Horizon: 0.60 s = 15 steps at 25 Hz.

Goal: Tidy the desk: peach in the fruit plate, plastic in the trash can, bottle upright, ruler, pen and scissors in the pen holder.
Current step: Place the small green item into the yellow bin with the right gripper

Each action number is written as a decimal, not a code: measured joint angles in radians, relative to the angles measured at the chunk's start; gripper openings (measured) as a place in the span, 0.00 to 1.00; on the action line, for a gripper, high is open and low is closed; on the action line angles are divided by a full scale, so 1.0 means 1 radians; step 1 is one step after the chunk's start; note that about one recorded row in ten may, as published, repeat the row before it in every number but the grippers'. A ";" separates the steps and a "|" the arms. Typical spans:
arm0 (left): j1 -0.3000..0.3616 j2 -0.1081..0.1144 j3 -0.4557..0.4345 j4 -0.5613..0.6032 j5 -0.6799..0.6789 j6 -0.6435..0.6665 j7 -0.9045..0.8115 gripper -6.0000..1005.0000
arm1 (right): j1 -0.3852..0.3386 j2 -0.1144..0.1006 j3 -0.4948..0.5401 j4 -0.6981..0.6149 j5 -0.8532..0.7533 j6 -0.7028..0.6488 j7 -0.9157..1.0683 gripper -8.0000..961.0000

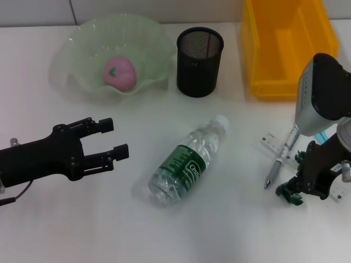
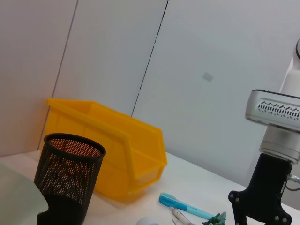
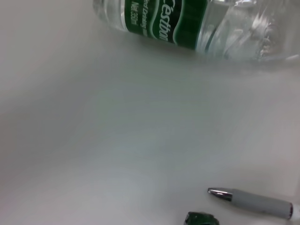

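Observation:
A clear bottle (image 1: 186, 164) with a green label lies on its side mid-table, also in the right wrist view (image 3: 187, 23). The pink peach (image 1: 119, 73) sits in the pale green fruit plate (image 1: 82, 44). The black mesh pen holder (image 1: 199, 63) stands beside the yellow trash can (image 1: 263, 71). The grey pen (image 1: 277, 164) lies across the clear ruler (image 1: 272, 141). The scissors' blue handle (image 2: 183, 206) shows; the right arm hides most of them. A green plastic scrap (image 1: 289, 194) lies at the tip of my right gripper (image 1: 295, 186). Left of the bottle, my left gripper (image 1: 112, 138) is open and empty.
The right arm's grey housing (image 1: 321, 93) hangs over the table's right side. A wall stands close behind the yellow bin (image 2: 117, 145) and the pen holder (image 2: 68, 178). Bare white table (image 1: 236, 230) lies between the bottle and the front edge.

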 joint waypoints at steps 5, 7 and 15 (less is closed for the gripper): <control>0.001 0.001 0.000 0.000 0.001 0.001 0.000 0.76 | -0.022 0.000 0.002 -0.051 0.004 -0.010 -0.001 0.02; 0.001 0.001 0.000 0.000 0.001 0.001 0.000 0.76 | -0.031 -0.001 0.019 -0.077 0.014 -0.019 -0.005 0.02; -0.002 0.001 0.000 0.001 0.001 0.000 0.000 0.75 | -0.035 -0.004 0.220 -0.183 0.126 -0.098 -0.068 0.02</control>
